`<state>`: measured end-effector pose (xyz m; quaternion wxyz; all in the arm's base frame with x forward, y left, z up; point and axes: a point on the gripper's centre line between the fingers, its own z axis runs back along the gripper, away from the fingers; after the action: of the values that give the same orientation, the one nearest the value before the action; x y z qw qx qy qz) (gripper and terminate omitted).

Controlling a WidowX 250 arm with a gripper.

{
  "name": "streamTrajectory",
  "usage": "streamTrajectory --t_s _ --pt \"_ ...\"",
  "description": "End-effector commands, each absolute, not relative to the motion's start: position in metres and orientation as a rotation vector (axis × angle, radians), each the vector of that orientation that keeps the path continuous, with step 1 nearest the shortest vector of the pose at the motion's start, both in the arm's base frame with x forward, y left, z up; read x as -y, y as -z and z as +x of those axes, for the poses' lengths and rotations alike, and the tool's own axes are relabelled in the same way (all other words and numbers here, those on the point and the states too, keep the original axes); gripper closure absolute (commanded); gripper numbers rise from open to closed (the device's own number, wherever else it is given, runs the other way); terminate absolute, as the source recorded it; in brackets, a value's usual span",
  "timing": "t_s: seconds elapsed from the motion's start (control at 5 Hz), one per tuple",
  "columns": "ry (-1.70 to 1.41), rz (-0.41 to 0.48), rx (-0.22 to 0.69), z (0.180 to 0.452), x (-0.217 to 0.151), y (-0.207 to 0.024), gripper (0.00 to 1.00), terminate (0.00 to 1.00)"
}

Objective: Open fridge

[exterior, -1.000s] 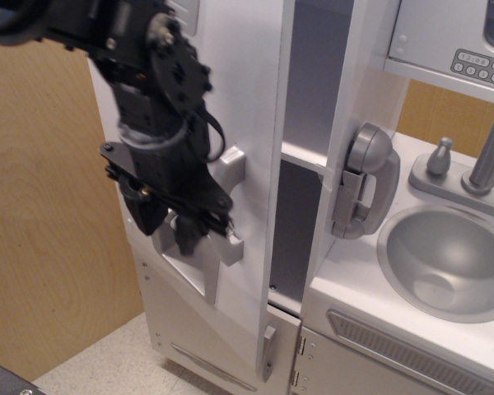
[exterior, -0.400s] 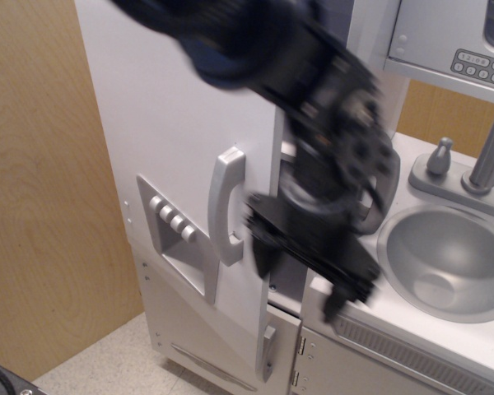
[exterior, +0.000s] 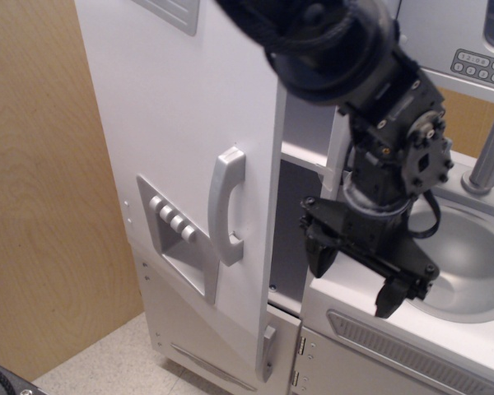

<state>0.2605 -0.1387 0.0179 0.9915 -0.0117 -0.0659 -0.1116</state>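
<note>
- Off the fridge (exterior: 189,148) handle (exterior: 226,206) now, swung across to 4 o'clock over the counter edge (exterior: 346,288).
- Pincer (exterior: 358,280) spread wide, holding nothing.
- Fridge door ajar at 9 o'clock, shelf (exterior: 305,156) showing; opening looks partly done.

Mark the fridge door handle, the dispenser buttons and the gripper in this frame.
fridge door handle (exterior: 227,206): main camera view, middle of the vertical silver grip.
dispenser buttons (exterior: 172,220): main camera view, centre of the four-button row.
gripper (exterior: 356,276): main camera view, midway between the spread fingertips.
</note>
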Motion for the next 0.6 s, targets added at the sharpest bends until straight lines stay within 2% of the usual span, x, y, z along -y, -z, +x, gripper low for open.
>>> streamTrajectory --t_s 0.0,0.2,0.4 --pt "0.177 -0.042 0.203 0.3 0.136 -0.042 0.0 0.0" --pt "0.146 0.007 0.192 0.302 0.117 -0.045 0.0 0.0" --pt "0.1 0.079 0.258 0.295 0.092 -0.045 0.0 0.0"
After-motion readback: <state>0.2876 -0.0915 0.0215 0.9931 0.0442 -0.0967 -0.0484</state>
